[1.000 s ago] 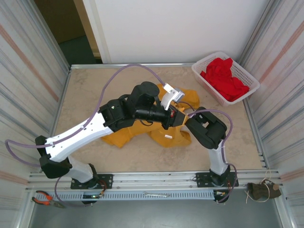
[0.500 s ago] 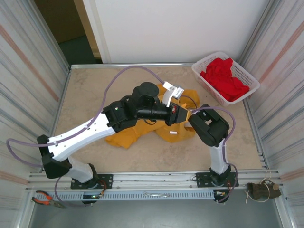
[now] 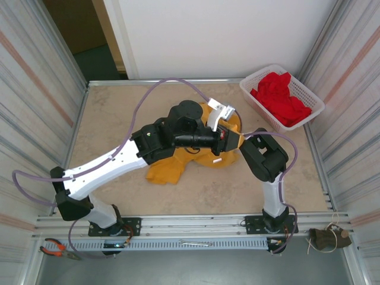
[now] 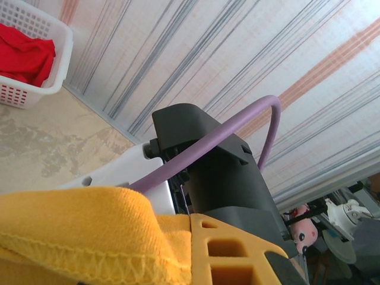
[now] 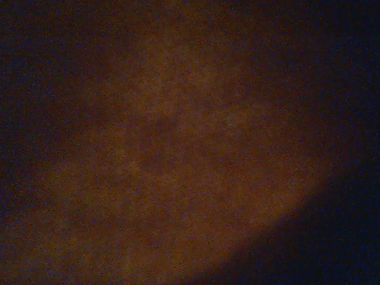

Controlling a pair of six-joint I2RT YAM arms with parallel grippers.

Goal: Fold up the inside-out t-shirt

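Evidently left jaws clamp the t-shirt; right jaws lie smothered under it, state untellable.

I can read no text, brand, number or sign anywhere. The small white tag on the shirt, just beside the left end effector, is too small for me to make out any print.

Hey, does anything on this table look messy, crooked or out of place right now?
The mustard-yellow cotton t-shirt lies bunched in a crumpled heap in the middle of the beige table, not spread flat. The right wrist view is a dark brownish blur, as if fabric covers its lens.
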